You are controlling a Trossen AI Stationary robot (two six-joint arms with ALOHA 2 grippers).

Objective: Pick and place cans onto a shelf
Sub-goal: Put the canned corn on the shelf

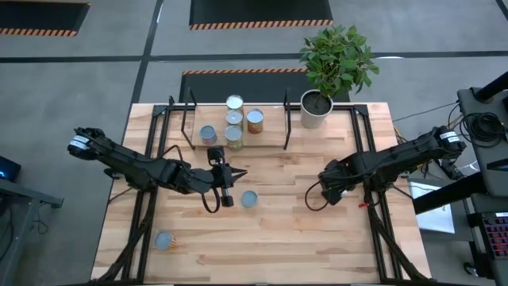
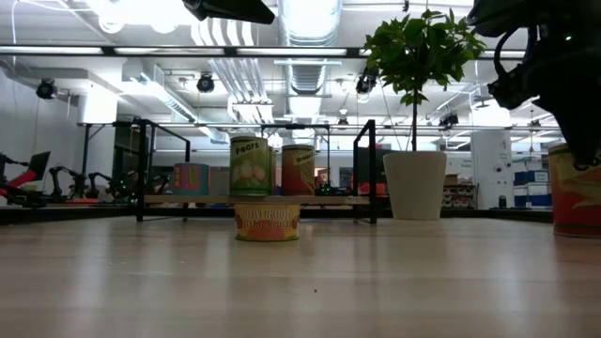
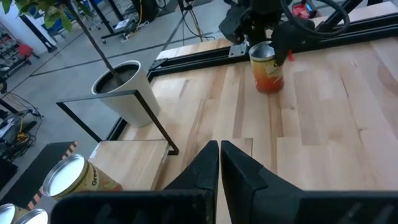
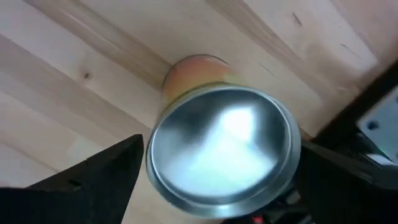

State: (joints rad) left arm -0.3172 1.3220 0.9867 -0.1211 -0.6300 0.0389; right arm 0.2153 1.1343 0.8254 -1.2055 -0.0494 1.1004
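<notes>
A: Wood planking covers the whole table (image 1: 317,238), and the shelf (image 1: 190,137) sits at about twelve o'clock from its middle, with the white plant pot (image 1: 315,111) at roughly one o'clock. Why is the right arm parked where it is?

B: Because its gripper (image 4: 217,171) is directly over a can (image 4: 222,144), at about three o'clock on the table. The fingers are spread wide, one on each side of the silvery lid, not touching it as far as I can see. That looks like a line-up for a grasp, judging by the task.

A: And the left gripper (image 1: 232,176)?

B: It hovers near the centre, pointing toward three o'clock, fingers pressed together and holding nothing. Beside it stands a pale-topped can (image 1: 248,199), and another can (image 1: 163,239) stands alone near seven o'clock.

A: What is on the shelf already?

B: Five cans (image 1: 232,121), four clustered together on the board and one a little to their left. From table height, a green-labelled one (image 2: 250,166) and an orange one (image 2: 299,170) stand upright. The rest of the board to the right looks free.

A: So several are left?

B: At least three cans are off the shelf, I would say: the one under the right gripper and the two on the left half.
</notes>
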